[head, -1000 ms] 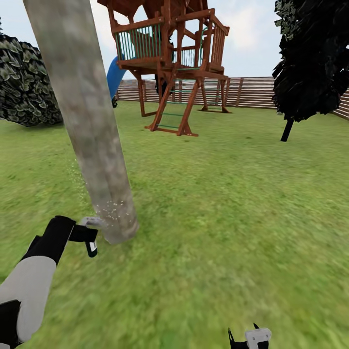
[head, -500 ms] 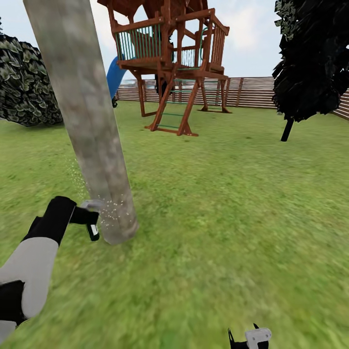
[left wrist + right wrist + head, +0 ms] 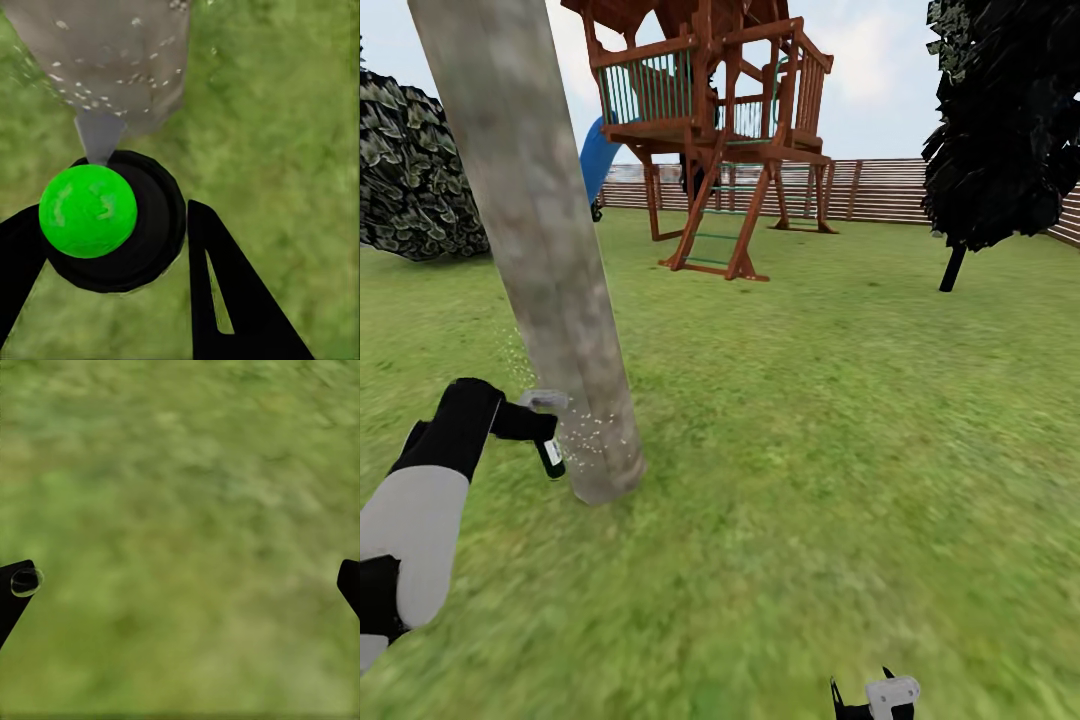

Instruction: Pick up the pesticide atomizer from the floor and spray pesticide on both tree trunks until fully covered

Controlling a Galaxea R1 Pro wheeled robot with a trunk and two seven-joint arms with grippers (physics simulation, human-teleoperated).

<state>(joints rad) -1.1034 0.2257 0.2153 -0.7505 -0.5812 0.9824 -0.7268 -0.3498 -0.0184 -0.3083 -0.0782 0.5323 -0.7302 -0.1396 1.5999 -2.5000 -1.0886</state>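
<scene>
grass [image 3: 840, 450] | left gripper [image 3: 530, 425] clamped on atomizer [image 3: 548, 440], bottle upright, nozzle toward leaning trunk [image 3: 550, 280], specks [image 3: 595, 430] | right gripper [image 3: 872, 700] fingers apart

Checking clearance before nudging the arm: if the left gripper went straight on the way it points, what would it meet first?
Probably the grass beside the tree trunk. The left gripper, shut on the pesticide atomizer, points down at it, and the bottom of the bottle would likely touch first. Depth is unclear.
</scene>
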